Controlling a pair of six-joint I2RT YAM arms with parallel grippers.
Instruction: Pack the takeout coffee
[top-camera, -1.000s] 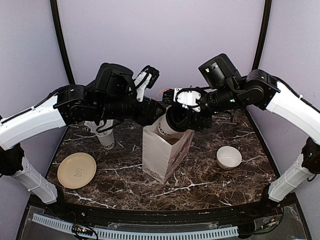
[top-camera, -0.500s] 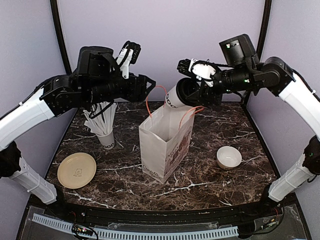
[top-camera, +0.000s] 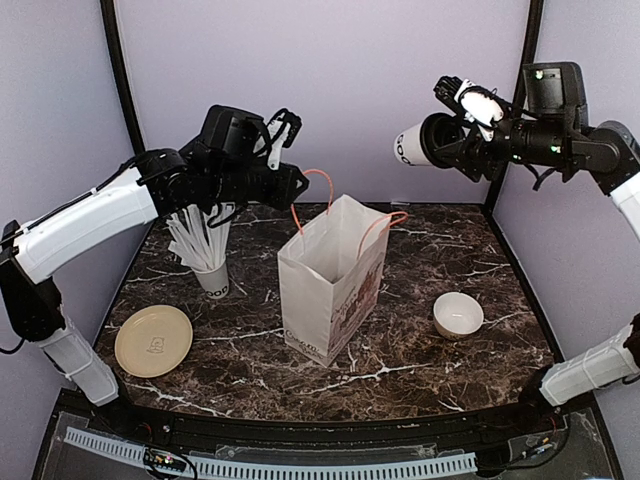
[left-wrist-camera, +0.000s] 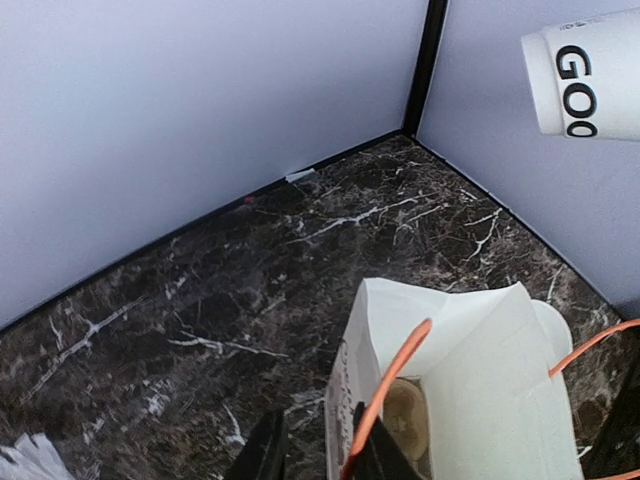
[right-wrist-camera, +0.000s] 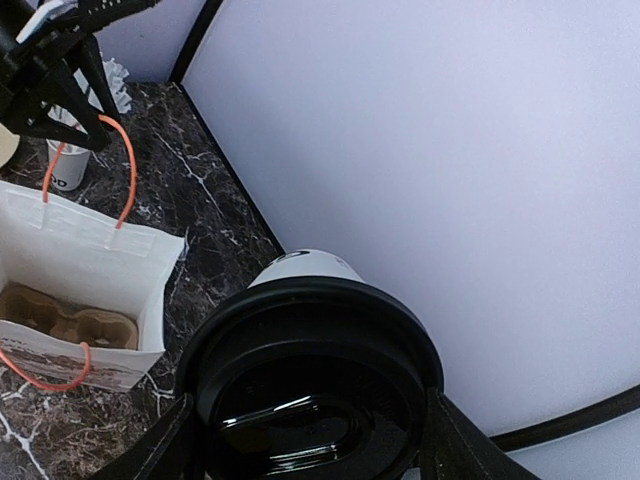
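Note:
The takeout coffee, a white paper cup (top-camera: 410, 148) with black lettering and a black lid (right-wrist-camera: 310, 400), lies on its side in my right gripper (top-camera: 450, 140), high above the table's right side. The right jaws are shut on its lid end (right-wrist-camera: 310, 420). The cup's base also shows in the left wrist view (left-wrist-camera: 590, 75). A white paper bag (top-camera: 330, 290) with orange handles stands open mid-table. My left gripper (top-camera: 298, 185) hovers at the bag's left handle (left-wrist-camera: 400, 385), jaws apart (left-wrist-camera: 313, 418), the handle lying against the right finger.
A brown cup carrier (left-wrist-camera: 405, 420) sits in the bag's bottom. A white cup full of straws (top-camera: 205, 250) stands at the left, a beige plate (top-camera: 153, 340) at the front left, and a white bowl (top-camera: 458, 314) at the right.
My right gripper has carried the cup from the bag's mouth up and to the right. My left gripper has moved from beside the bag to its handle.

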